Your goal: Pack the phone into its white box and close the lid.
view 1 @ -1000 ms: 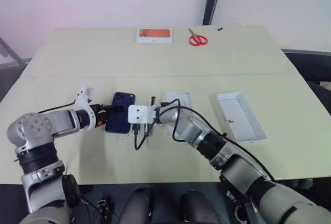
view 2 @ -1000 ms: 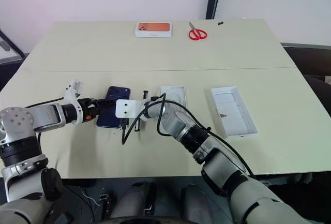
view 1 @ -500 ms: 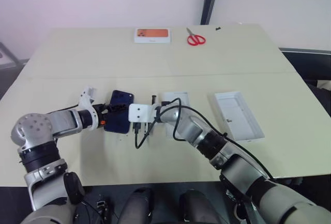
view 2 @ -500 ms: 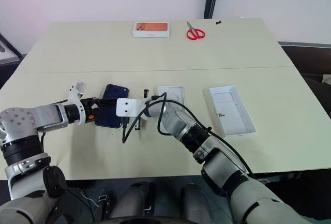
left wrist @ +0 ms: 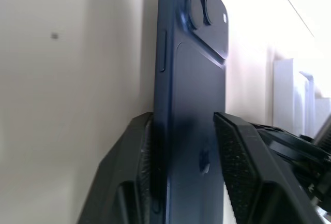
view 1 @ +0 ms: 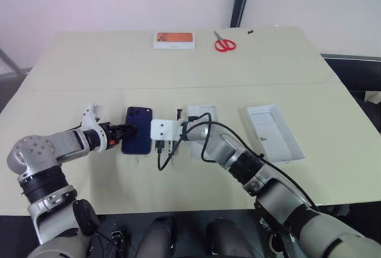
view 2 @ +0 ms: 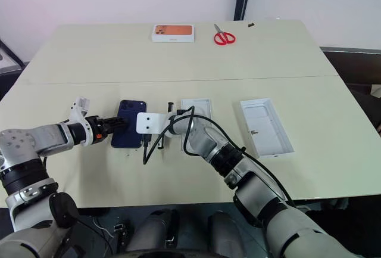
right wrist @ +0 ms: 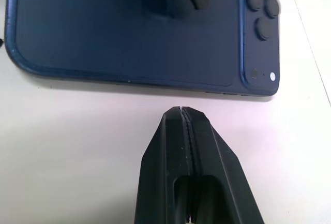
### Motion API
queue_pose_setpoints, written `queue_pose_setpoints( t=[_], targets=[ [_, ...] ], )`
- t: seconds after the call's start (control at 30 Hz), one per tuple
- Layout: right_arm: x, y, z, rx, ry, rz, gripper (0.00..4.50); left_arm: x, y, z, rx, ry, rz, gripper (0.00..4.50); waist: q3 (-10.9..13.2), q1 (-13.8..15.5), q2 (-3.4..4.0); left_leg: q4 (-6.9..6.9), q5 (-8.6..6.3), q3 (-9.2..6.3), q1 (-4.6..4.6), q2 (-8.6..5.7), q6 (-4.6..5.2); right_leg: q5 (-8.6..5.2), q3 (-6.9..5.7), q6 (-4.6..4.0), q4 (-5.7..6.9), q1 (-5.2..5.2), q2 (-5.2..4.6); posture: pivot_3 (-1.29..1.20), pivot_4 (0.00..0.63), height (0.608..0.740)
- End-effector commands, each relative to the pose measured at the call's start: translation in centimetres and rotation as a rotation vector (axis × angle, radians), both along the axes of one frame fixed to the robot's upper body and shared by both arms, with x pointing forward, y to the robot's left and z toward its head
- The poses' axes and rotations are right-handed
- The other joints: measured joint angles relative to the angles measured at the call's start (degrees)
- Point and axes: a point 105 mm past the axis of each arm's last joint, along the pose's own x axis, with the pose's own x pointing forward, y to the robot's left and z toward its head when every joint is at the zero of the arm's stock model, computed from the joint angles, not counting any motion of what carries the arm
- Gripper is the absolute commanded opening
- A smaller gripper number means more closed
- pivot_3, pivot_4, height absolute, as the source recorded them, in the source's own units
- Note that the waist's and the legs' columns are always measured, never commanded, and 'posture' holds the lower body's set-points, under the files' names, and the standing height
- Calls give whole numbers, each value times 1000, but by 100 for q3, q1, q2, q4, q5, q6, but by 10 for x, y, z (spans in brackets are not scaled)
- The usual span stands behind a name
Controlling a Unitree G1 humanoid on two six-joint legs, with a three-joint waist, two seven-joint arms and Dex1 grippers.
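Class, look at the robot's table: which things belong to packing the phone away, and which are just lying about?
Belonging to the job:
phone, with the left claw closing on it
white box
lid

Lying about:
red scissors
white box with orange picture

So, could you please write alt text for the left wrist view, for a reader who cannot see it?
A dark blue phone sits between the two black fingers of the left end effector, its camera bump at the far end. It lies on a pale table, and a white box stands beyond it.
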Motion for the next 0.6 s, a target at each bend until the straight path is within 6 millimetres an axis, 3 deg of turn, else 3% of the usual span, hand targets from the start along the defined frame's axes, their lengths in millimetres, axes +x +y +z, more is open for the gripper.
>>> queue_pose_setpoints(
  t=[0.03, 0.13, 0.2, 0.37, 0.53, 0.6],
  targets=[
    [-2, 1, 19, 36, -49, 19, 0, 0, 1, 14, -22, -64, 8, 1827, 0, 2, 0, 0, 0, 0, 0, 0, 0, 0, 0, 0, 0, 0, 0, 0, 150, 740],
    [-3, -2, 24, 42, -56, 20, 0, 0, -1, 17, -40, -79, 12, 953, 0, 7, -1, 0, 0, 0, 0, 0, 0, 0, 0, 0, -1, 0, 0, 0, 150, 740],
    [-3, -5, 28, 50, -63, 14, 0, 0, -3, 19, -55, -92, 10, 122, -3, 20, -6, 0, 0, -1, 3, 1, -1, 0, -1, 0, -1, 0, 0, 0, 150, 740],
    [0, -21, 42, 58, -94, -17, 0, 3, -10, 33, -85, -148, 1, 49, -2, 30, -7, -6, 1, -2, 10, 1, -2, 0, -1, 0, -6, 1, 0, 0, 150, 740],
    [-5, -55, 70, 132, -47, -44, 0, 10, -31, 71, -124, -291, -53, 49, 8, 57, -27, -1, 1, -2, 1, 1, -2, 0, -1, 0, -9, 3, 0, 0, 150, 740],
    [-9, -76, 84, 172, -19, -44, 0, 13, -50, 88, -169, -354, -92, 49, 10, 88, -29, -2, 1, -2, -5, 1, -2, 0, -2, 0, -10, 7, 0, 0, 150, 740]
  ],
)
